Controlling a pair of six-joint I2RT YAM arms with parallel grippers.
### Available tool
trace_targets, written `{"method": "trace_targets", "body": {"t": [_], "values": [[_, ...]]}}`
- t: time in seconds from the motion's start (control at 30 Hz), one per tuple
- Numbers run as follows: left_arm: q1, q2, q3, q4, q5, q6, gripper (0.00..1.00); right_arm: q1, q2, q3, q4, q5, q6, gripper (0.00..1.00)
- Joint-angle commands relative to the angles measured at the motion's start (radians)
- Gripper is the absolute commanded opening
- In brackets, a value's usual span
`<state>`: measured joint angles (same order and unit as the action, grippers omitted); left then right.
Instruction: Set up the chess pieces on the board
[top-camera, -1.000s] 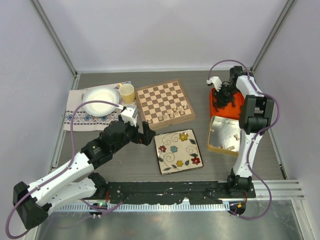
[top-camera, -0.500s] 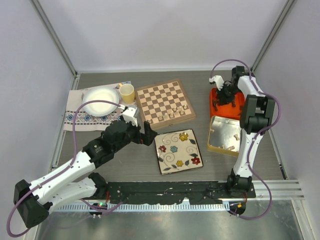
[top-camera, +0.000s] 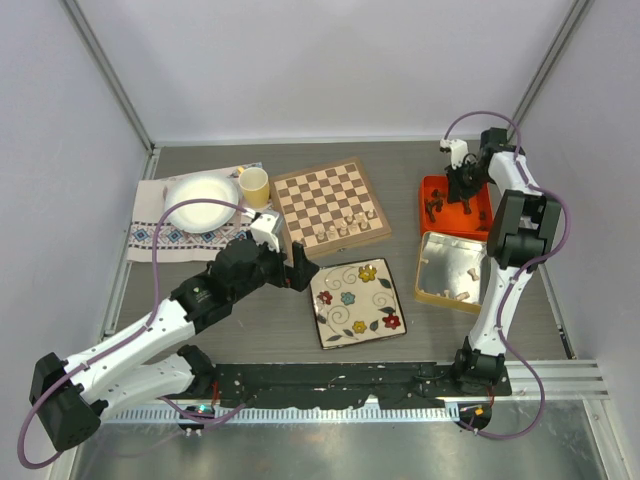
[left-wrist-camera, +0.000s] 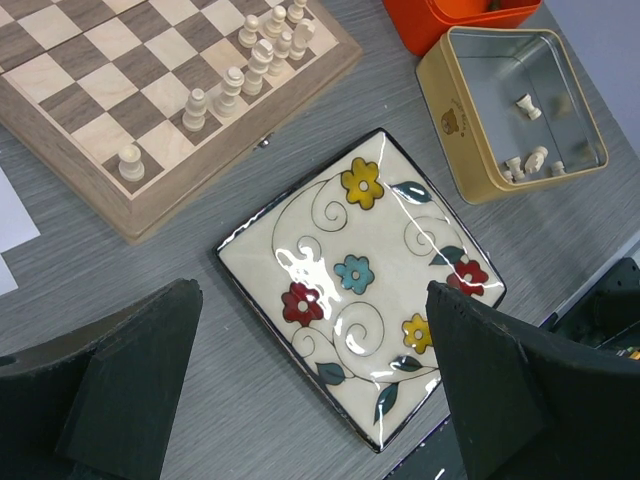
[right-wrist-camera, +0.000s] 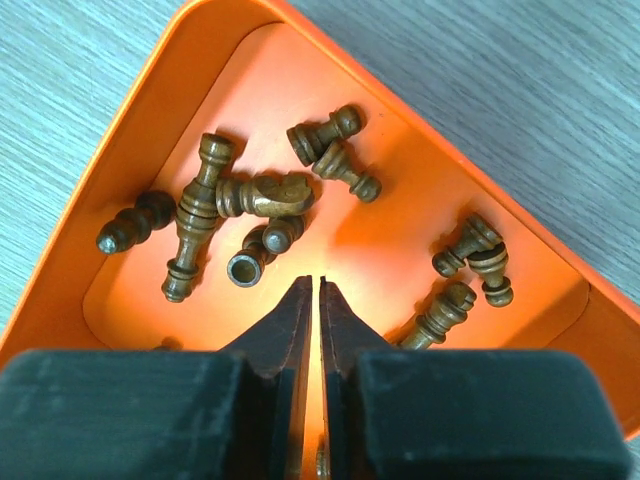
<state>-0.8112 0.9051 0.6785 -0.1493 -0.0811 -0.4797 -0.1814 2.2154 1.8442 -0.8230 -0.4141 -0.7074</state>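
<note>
A robotics lab cell: white wall panels (top-camera: 330, 60), aluminium posts (top-camera: 108, 72), arms (top-camera: 130, 345) bolted to a rail (top-camera: 340, 378).

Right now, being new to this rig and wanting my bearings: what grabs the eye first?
The orange tray at far right, strewn with dark chess pieces, the right gripper shut over it. Then the board, cream pieces standing along its near edge.

I see board (top-camera: 320, 195) mid-table, pieces (top-camera: 341, 227) along its near edge, plate (top-camera: 340, 312) before it, tin (top-camera: 421, 270) right of plate, tray (top-camera: 472, 216) behind tin, bowl (top-camera: 203, 203) on cloth (top-camera: 150, 238) and cup (top-camera: 254, 186) left of board.
</note>
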Motion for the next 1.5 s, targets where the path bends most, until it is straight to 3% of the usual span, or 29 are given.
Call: {"method": "trace_targets", "body": {"t": [0.0,0.13,0.23,0.73,1.47], "values": [[0.003,-0.006,0.027,0.059,0.012,-0.013,1.0,-0.007,-0.079,0.029,0.03,-0.06,0.094,0.16],[0.003,0.005,0.03,0.066,0.018,-0.013,1.0,-0.006,-0.097,0.006,0.01,-0.1,0.053,0.41],[0.003,0.015,0.036,0.071,0.023,-0.013,1.0,-0.003,-0.1,0.0,0.009,-0.111,0.046,0.45],[0.004,0.014,0.027,0.068,0.023,-0.013,1.0,0.051,-0.046,0.004,0.019,0.008,0.08,0.45],[0.004,-0.009,0.013,0.057,0.011,-0.017,0.99,0.088,-0.007,-0.003,0.013,0.097,0.086,0.37]]}}
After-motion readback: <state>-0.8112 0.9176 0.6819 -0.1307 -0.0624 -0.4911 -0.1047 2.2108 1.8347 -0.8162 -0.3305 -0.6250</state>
